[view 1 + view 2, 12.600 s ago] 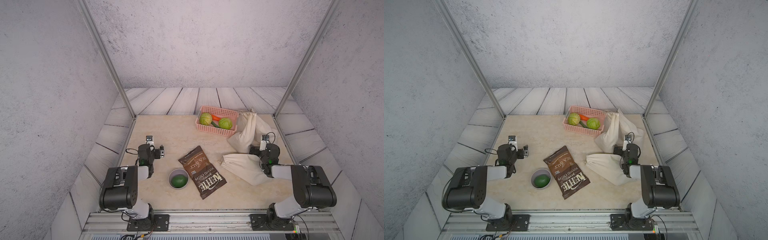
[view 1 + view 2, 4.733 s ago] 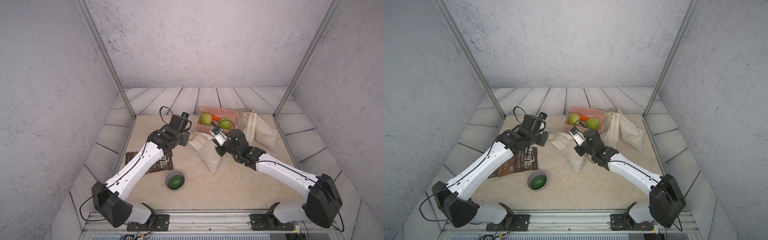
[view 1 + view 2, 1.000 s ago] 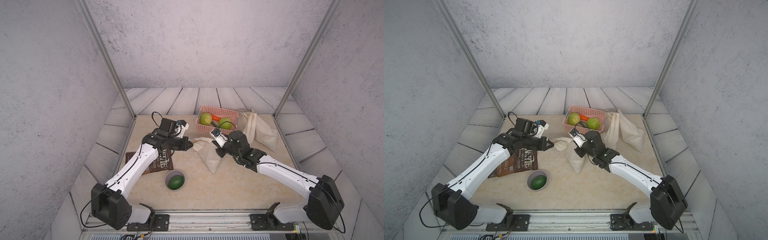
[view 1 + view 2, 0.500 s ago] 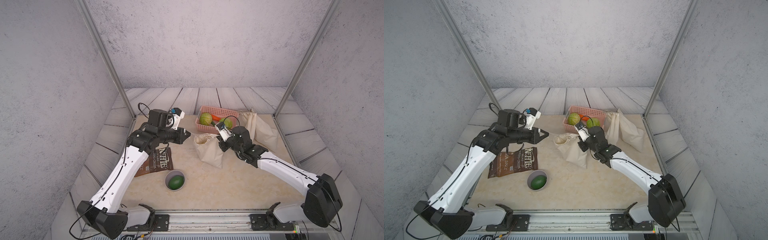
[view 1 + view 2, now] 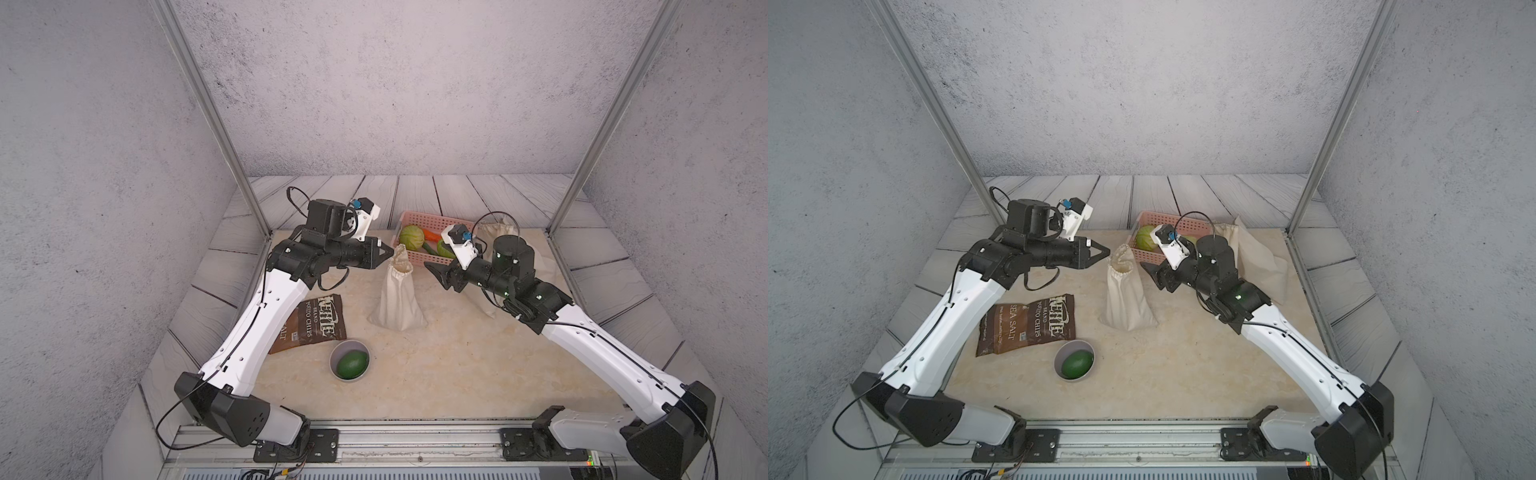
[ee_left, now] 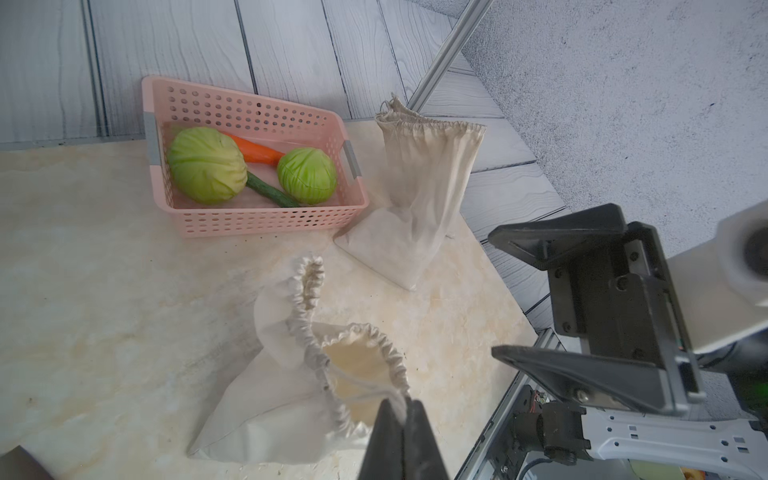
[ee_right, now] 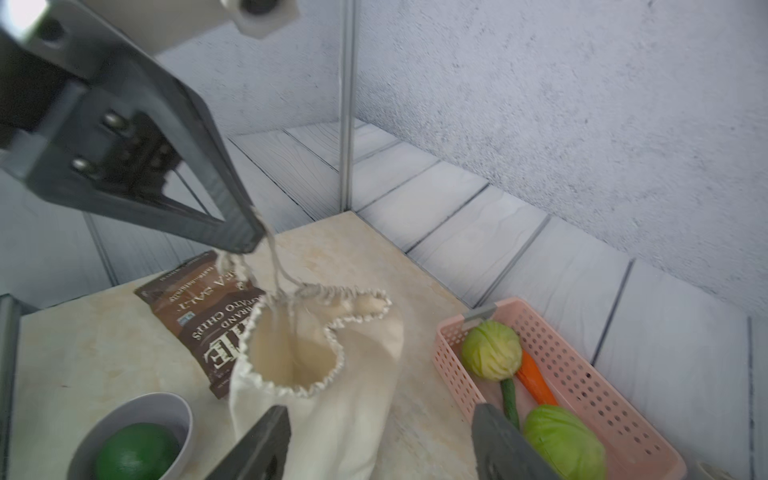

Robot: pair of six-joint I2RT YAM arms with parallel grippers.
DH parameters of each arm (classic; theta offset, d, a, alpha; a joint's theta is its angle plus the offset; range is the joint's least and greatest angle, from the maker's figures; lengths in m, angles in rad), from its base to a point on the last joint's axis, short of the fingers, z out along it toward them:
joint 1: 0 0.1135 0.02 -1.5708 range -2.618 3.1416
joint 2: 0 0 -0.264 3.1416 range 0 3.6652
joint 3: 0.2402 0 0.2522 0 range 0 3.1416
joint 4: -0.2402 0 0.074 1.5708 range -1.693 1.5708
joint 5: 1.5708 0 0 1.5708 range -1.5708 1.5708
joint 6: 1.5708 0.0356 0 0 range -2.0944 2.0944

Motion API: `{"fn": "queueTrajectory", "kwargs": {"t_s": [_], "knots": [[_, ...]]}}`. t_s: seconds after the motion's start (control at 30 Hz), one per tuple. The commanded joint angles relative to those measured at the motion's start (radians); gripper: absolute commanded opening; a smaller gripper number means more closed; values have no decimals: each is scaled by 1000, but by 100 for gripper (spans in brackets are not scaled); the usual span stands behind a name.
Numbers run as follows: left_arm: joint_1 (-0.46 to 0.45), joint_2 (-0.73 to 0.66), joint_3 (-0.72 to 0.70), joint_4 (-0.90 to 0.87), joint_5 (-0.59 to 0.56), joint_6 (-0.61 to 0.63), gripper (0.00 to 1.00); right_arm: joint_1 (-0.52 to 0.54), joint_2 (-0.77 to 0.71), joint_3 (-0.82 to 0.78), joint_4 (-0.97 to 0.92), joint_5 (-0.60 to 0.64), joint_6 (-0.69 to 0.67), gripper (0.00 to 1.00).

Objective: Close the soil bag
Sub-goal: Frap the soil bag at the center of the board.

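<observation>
1. The bag (image 5: 397, 303) stands upright in the middle of the counter (image 5: 436, 365), its mouth half gathered.
2. At its 3 o'clock the right pincer (image 5: 436, 275) is spread and touches nothing; it should steady the neck.
3. At 10 o'clock the left pincer (image 5: 390, 250) pinches the cord (image 7: 272, 249); pull slowly toward 9 o'clock, so the bag does not tip.
</observation>
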Motion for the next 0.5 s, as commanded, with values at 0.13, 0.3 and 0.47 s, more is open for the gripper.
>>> {"fn": "queueTrajectory", "kwargs": {"t_s": [0.13,0.3,0.47], "knots": [[-4,-23,32,19,26,4,0,28,130,126,-11,-196,35,74],[-4,-26,34,15,28,3,0,51,209,200,-43,-225,8,64],[-5,-32,36,16,29,0,0,59,260,237,-37,-257,15,51]]}}
